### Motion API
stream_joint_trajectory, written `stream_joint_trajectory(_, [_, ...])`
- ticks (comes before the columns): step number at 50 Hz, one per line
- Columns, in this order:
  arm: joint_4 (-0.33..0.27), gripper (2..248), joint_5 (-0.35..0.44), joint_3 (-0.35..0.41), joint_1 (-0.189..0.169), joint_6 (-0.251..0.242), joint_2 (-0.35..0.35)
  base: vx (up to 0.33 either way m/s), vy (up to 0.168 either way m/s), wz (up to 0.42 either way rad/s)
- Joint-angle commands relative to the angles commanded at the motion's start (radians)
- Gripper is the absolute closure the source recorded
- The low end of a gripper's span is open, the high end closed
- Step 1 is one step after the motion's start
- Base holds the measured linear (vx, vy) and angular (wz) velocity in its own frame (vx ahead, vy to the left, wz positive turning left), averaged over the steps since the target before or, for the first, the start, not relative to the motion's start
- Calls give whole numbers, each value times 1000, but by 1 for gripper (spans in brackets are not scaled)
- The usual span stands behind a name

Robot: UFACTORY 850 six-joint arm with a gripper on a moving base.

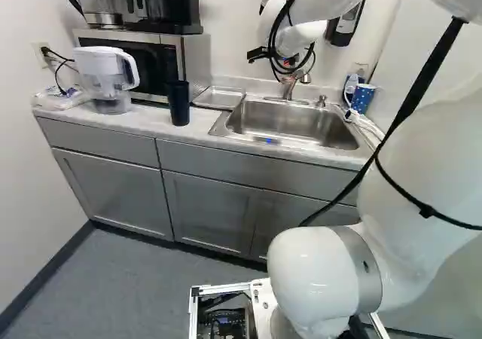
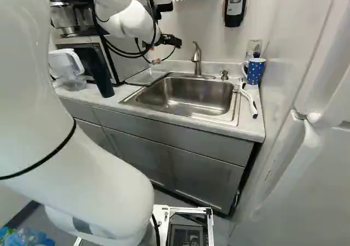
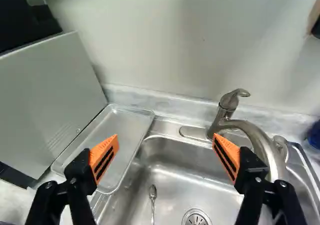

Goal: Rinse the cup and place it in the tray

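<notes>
The black, orange-padded gripper is released. Upper right in the right base view, the blue, white-dotted, ceramic-looking mug seems stiff, breakable: grip opposite walls.

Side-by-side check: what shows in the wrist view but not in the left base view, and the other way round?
Only the wrist view: the open gripper's orange pads, plus the spoon and round drain in the sink.

Only the left base view: the water pitcher, wall outlet, cabinet doors and floor.

Both: the sink, faucet, shallow tray and the microwave's side.
</notes>
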Motion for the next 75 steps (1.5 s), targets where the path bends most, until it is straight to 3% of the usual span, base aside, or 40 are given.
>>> stream_joint_trajectory(75, [0, 3, 0, -149, -41, 0, -150, 0, 0, 0])
